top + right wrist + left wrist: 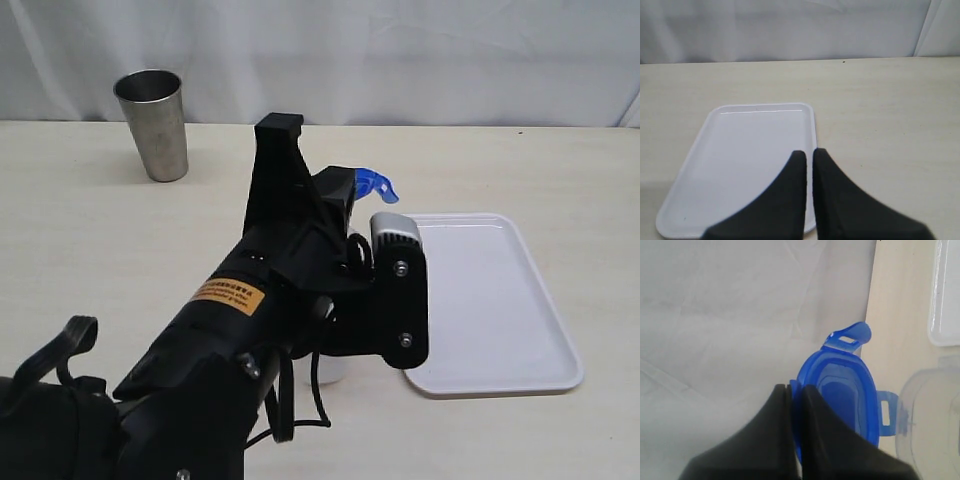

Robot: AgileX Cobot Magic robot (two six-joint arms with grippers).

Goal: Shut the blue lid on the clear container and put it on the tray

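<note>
Pinching the blue lid (840,385) by its rim with the left gripper (795,388), near the clear container (930,405).
Hovering the right gripper (809,153), nearly closed and empty, back from the tray (740,150).

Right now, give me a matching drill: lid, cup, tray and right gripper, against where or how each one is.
1. blue lid
2. steel cup
3. tray
4. right gripper

A. flat on the table, right side
B. shut, holding nothing
C. pinched by the left gripper
D. upright, back left of the table

Pairs: 1-C, 2-D, 3-A, 4-B
</note>
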